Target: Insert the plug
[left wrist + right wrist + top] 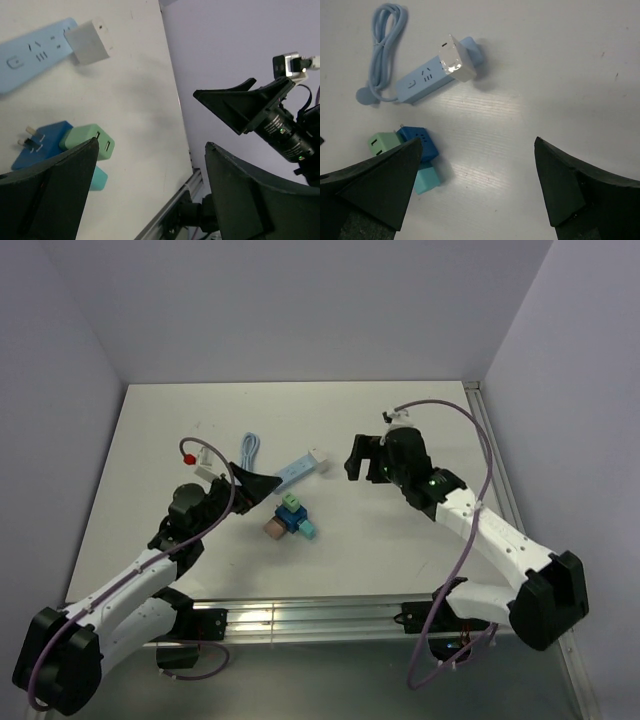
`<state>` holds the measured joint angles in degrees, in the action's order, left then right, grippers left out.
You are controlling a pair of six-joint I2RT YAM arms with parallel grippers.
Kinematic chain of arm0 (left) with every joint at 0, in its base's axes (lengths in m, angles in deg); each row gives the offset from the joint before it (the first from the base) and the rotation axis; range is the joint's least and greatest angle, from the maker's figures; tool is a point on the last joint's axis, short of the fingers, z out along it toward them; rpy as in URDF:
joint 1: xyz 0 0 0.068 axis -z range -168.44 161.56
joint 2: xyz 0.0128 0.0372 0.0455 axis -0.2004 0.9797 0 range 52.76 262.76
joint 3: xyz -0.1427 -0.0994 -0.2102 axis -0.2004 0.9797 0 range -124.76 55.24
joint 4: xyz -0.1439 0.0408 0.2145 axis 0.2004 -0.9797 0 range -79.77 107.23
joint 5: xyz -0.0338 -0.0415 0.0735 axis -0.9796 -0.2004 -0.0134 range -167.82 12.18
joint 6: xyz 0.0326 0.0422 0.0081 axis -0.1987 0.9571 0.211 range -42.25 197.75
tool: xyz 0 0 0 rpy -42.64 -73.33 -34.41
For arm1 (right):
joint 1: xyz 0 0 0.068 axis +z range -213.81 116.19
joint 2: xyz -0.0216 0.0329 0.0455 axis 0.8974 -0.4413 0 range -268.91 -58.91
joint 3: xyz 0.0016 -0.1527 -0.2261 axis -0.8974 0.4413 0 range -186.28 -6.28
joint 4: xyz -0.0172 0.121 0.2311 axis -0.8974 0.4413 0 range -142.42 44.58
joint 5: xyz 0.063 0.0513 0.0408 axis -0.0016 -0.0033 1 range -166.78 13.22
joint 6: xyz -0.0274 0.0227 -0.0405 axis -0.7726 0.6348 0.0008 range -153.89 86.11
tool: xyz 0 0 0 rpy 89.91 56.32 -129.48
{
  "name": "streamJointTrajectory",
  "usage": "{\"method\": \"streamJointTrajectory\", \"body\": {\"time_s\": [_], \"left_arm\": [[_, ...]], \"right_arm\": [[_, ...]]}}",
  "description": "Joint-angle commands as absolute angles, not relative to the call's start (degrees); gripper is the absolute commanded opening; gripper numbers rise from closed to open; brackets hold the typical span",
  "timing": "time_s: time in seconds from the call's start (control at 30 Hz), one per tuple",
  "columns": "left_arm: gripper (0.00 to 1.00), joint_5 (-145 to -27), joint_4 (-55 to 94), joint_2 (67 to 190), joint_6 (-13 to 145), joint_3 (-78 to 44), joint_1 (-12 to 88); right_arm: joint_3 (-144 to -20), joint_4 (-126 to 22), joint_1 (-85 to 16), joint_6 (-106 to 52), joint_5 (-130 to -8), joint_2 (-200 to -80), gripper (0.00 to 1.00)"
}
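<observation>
The blue power strip (35,55) runs off the left wrist view's edge; a finger (47,195) partly hides the blue adapter (50,134)

The left arm (130,585) and right arm (495,535) share white link shells with black joint housings, and a purple cable (445,401) loops back from behind each wrist along the links. The fingers (240,200) are broad, matte black plastic wedges. Just behind the right arm's fingers sit a small green light (432,480) and a grey wrist camera (291,65).

White tabletop (150,440) between pale lilac walls (300,300), a silver metal rail (330,618) along its near edge.
</observation>
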<state>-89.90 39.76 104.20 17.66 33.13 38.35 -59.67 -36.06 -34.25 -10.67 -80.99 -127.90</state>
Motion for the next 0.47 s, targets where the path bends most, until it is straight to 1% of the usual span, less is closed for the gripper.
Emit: {"method": "streamJointTrajectory", "body": {"time_s": [0.0,0.07,0.13,0.17,0.23,0.27,0.33,0.43], "left_arm": [[0.92,-99.1,54.6,105.6,9.2,38.1,36.4],[0.92,-101.6,60.6,108.5,5.0,41.5,35.3],[0.92,-104.7,70.7,111.5,2.2,45.1,34.8],[0.92,-105.5,74.0,112.3,1.0,46.2,34.4],[0.93,-106.6,81.3,113.8,-1.3,48.6,34.2],[0.92,-106.8,83.1,113.8,-1.7,49.2,34.1],[0.93,-107.3,86.8,113.0,-2.4,50.6,34.1],[0.93,-107.7,89.6,109.0,-2.1,51.8,34.1]], "right_arm": [[-52.2,-44.4,-34.3,-6.5,-79.5,-122.3,1.00],[-46.2,-47.6,-34.4,-5.3,-78.2,-119.3,1.00],[-41.7,-50.6,-34.4,-3.7,-75.4,-117.2,1.00],[-37.3,-54.6,-34.4,-1.7,-73.9,-115.2,1.00],[-32.8,-61.3,-34.5,0.1,-69.6,-113.2,1.00],[-29.0,-63.5,-34.5,1.8,-68.4,-111.6,1.00],[-25.1,-69.9,-34.5,2.8,-65.2,-109.7,1.00],[-18.3,-75.6,-34.7,3.7,-64.5,-103.4,1.00]]}}
